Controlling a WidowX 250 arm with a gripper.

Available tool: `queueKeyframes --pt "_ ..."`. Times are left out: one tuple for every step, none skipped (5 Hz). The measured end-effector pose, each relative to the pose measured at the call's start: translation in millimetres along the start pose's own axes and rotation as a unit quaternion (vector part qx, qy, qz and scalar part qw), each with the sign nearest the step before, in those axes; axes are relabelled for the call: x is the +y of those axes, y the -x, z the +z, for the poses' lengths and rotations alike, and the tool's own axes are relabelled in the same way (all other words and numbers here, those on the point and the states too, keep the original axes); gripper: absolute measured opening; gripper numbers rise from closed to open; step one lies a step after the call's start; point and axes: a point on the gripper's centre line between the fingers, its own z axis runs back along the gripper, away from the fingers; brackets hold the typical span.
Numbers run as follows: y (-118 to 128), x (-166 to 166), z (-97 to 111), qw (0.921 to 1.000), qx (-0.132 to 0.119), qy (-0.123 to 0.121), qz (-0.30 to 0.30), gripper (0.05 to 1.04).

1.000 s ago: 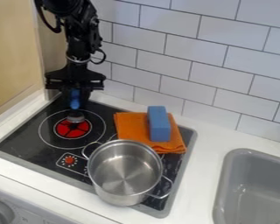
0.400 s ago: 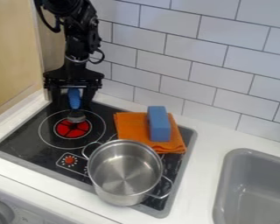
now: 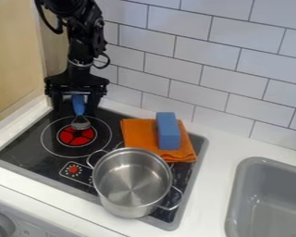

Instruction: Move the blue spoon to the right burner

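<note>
The black gripper (image 3: pixel 76 107) hangs over the back left corner of the stove, its fingers apart on either side of the spoon's blue handle. Handle toward the wall and metal head toward the front, the blue spoon (image 3: pixel 79 106) has its head at the back part of the red-centred left burner (image 3: pixel 76 137). Of the right burner, little can be made out beneath the orange cloth and the steel pot.
On the folded orange cloth (image 3: pixel 136 134) rests a blue block (image 3: pixel 168 131). A steel pot (image 3: pixel 131 181) with two handles stands at the stove's front right. The tiled wall runs behind, and a grey sink (image 3: pixel 262 210) lies at the right.
The gripper's fingers have opened wider around the spoon's handle, and the gripper has shifted slightly left. The spoon has barely moved; pot, cloth and block are unchanged.
</note>
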Motion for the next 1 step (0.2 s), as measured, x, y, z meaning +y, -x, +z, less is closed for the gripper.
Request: queueKeyframes --pt "-1.2 3.5 12.3 0.9998 -0.016 0.002 0.006 1.000"
